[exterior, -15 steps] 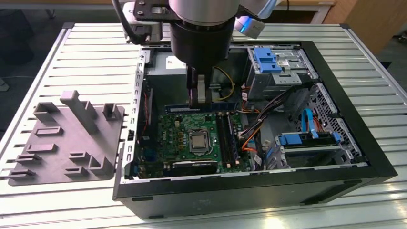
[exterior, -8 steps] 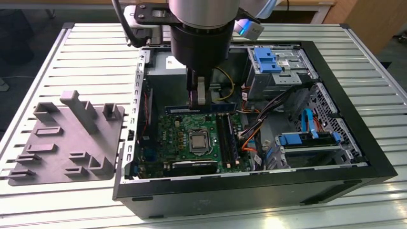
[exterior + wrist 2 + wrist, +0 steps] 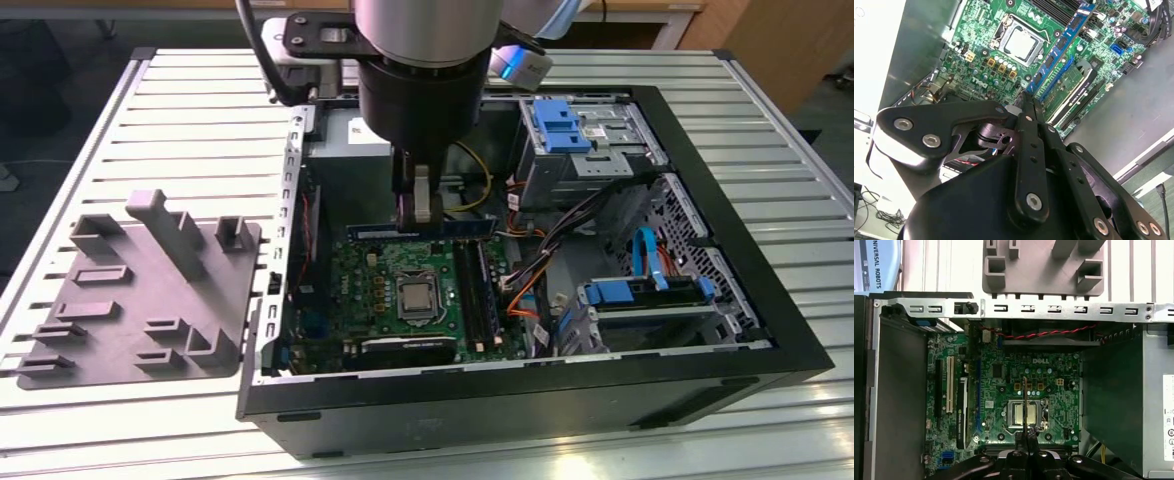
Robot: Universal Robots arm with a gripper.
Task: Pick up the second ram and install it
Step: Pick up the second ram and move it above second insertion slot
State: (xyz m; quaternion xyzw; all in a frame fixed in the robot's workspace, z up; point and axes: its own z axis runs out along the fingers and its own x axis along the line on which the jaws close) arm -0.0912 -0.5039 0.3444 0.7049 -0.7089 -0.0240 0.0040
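My gripper (image 3: 420, 218) is shut on the second ram (image 3: 467, 228), a thin blue stick with dark chips. I hold it level inside the open computer case, above the far part of the green motherboard (image 3: 360, 285). The stick (image 3: 1061, 45) lies crosswise to the black memory slots (image 3: 474, 290), which run beside the silver processor (image 3: 418, 298). In the first wrist view the ram (image 3: 1025, 400) appears edge-on as a thin line rising from my fingertips (image 3: 1029, 432) over the processor (image 3: 1016, 415). It hangs clear of the board.
The black case wall (image 3: 534, 400) rings the board. Blue-tabbed drive cages (image 3: 561, 125) (image 3: 641, 292) and loose cables (image 3: 534, 270) fill the exterior view's right. An expansion card (image 3: 400, 350) sits near the front. A grey fixture (image 3: 134, 290) lies on the slatted table to the left.
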